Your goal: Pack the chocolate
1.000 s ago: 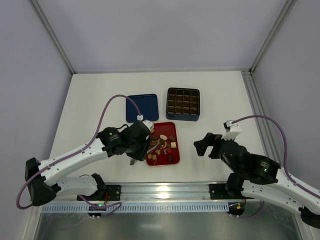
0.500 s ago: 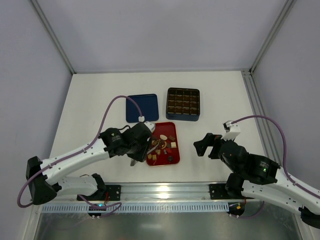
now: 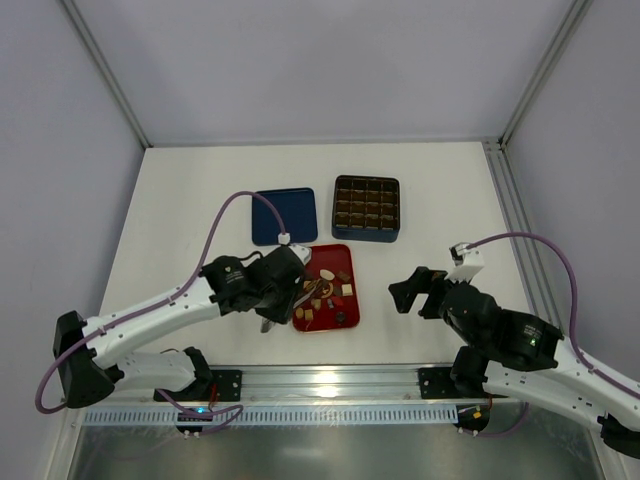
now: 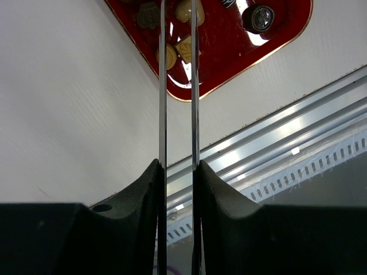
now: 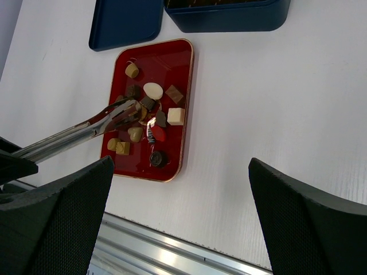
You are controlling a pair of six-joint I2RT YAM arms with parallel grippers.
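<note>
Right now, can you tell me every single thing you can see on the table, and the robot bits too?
table: one, white, under everything
tray: one, red, near middle of the table
chocolate: about a dozen pieces, dark brown, tan and cream, loose in the tray
box: one, dark blue with brown cells, beyond the tray
lid: one, flat dark blue square, left of the box
tongs: one pair, silver, tips over the tray
rail: one, silver metal, near edge
cables: two, purple, one on each arm
left gripper: black, shut on the tongs
right gripper: black, open, right of the tray, holding nothing
</note>
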